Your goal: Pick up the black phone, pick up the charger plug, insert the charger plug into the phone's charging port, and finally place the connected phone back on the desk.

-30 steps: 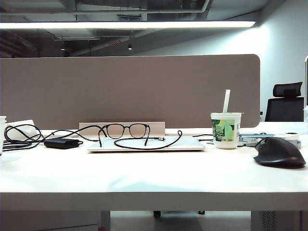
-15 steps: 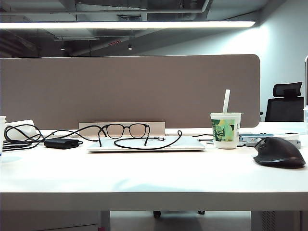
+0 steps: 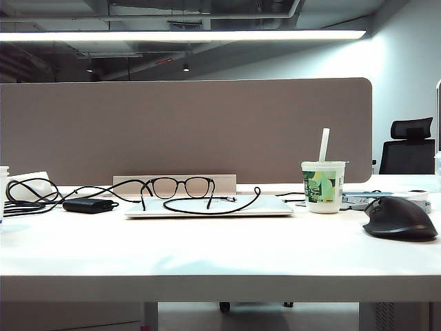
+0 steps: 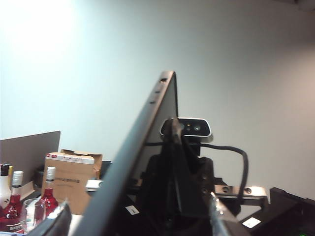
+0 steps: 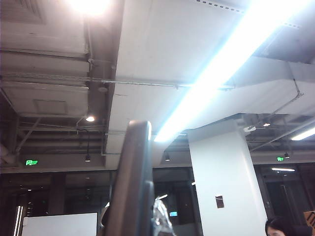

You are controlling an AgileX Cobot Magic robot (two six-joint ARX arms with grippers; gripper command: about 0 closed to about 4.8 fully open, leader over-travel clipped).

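The black phone (image 4: 147, 142) is up in the air, seen almost edge-on. My right gripper (image 4: 173, 147) is shut on its flat faces, with the right wrist camera just behind. In the right wrist view the phone (image 5: 133, 187) rises as a dark slab beside a taped fingertip (image 5: 160, 216). My left gripper (image 4: 135, 219) stands open, its fingers wide on either side of the phone's lower part, with a gap showing. The charger plug (image 3: 231, 198) lies on the closed laptop on the desk (image 3: 220, 255). The charging port is hidden. Neither arm shows in the exterior view.
On the desk are glasses (image 3: 178, 187) on a laptop (image 3: 207, 208), a black adapter brick (image 3: 88, 205), a cup with a straw (image 3: 323, 186) and a black mouse (image 3: 400, 218). A grey divider (image 3: 186, 127) stands behind. Bottles (image 4: 48, 194) and a cardboard box (image 4: 71, 177) show in the left wrist view.
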